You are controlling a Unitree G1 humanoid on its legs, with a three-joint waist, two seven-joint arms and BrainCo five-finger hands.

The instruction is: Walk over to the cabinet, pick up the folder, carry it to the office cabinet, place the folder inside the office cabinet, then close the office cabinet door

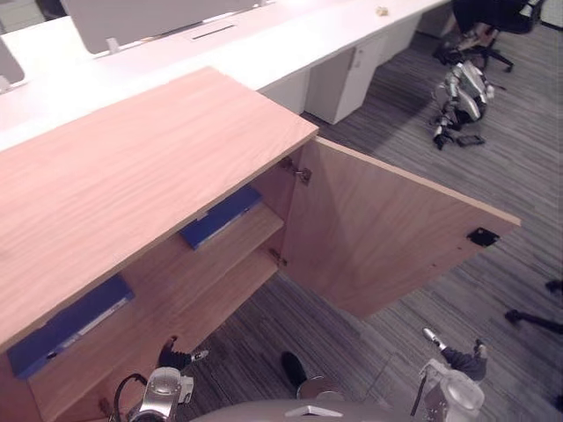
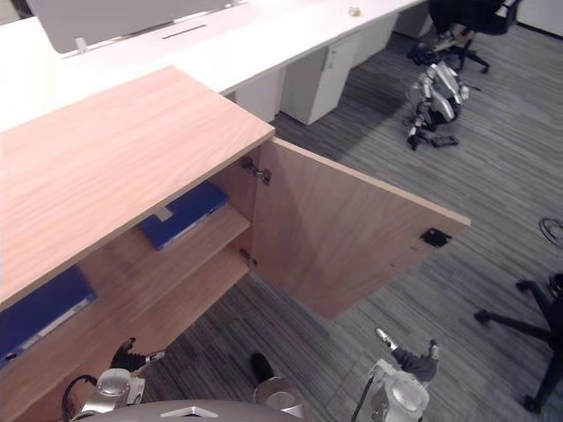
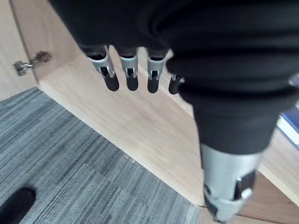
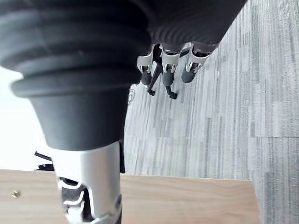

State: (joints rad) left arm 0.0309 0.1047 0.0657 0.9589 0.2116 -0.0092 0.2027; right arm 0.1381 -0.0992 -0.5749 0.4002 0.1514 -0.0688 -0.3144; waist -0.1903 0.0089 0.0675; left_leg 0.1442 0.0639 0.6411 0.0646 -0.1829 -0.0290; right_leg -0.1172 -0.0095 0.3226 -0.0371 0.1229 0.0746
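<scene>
Left eye view looks down on grey striped carpet (image 1: 369,334), with a long white counter (image 1: 264,48) running behind a wooden office cabinet (image 1: 132,167) and an office chair (image 1: 493,18) far off at the back right. The cabinet door (image 1: 378,233) stands swung wide open. The left robot hand (image 1: 173,357) hangs low beside the cabinet's open front, its fingers (image 3: 111,79) loosely straight and holding nothing, just off the lower shelf (image 3: 140,126). The right robot hand (image 1: 459,359) hangs over the carpet on the near side of the door, fingers relaxed, likewise empty. One blue folder (image 1: 220,218) lies flat on the upper shelf (image 1: 264,221), above and ahead of the left robot hand. A second blue folder (image 1: 66,327) lies on the same shelf, up and to that hand's left, apart from both hands
</scene>
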